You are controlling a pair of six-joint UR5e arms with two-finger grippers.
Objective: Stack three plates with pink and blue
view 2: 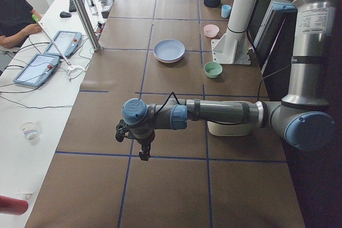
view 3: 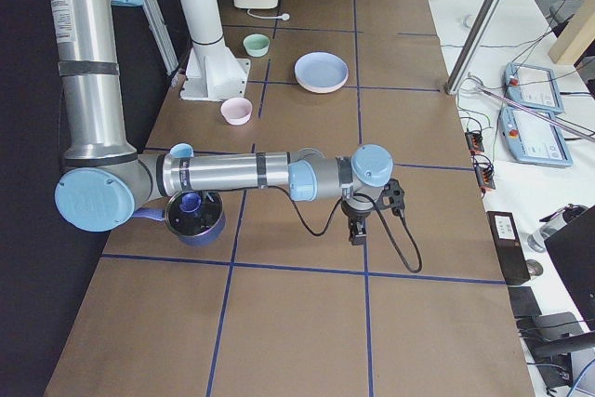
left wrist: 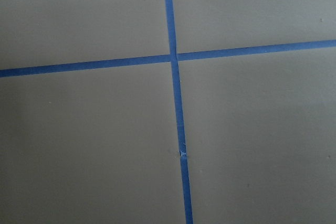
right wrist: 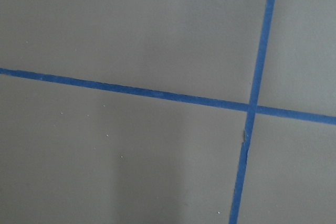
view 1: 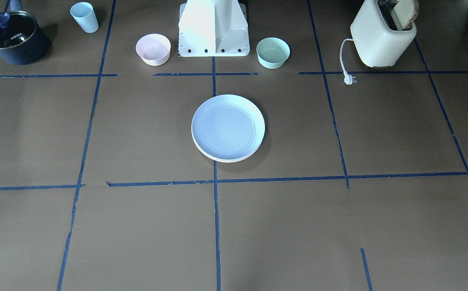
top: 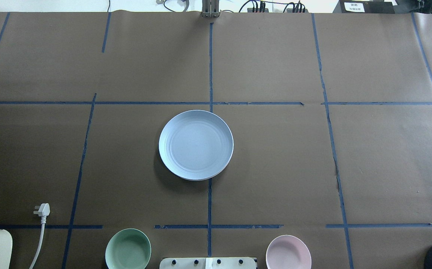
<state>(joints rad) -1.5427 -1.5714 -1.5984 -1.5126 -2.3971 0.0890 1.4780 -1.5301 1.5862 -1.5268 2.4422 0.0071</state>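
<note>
A light blue plate (view 1: 228, 126) lies on top of a stack at the table's middle, also seen in the overhead view (top: 196, 145). A cream-white rim (view 1: 225, 159) shows beneath it. The pale pink plate is hidden. My left gripper (view 2: 144, 155) shows only in the exterior left view, hanging over bare table far from the stack. My right gripper (view 3: 357, 234) shows only in the exterior right view, also far from the stack. I cannot tell whether either is open or shut. Both wrist views show only brown paper and blue tape.
By the robot base (view 1: 213, 28) stand a small pink bowl (view 1: 153, 49) and a mint bowl (view 1: 273, 52). A light blue cup (view 1: 84, 17) and a dark pot (view 1: 13, 38) sit on my right side. A toaster (view 1: 383, 34) with its plug (view 1: 349, 79) sits on my left.
</note>
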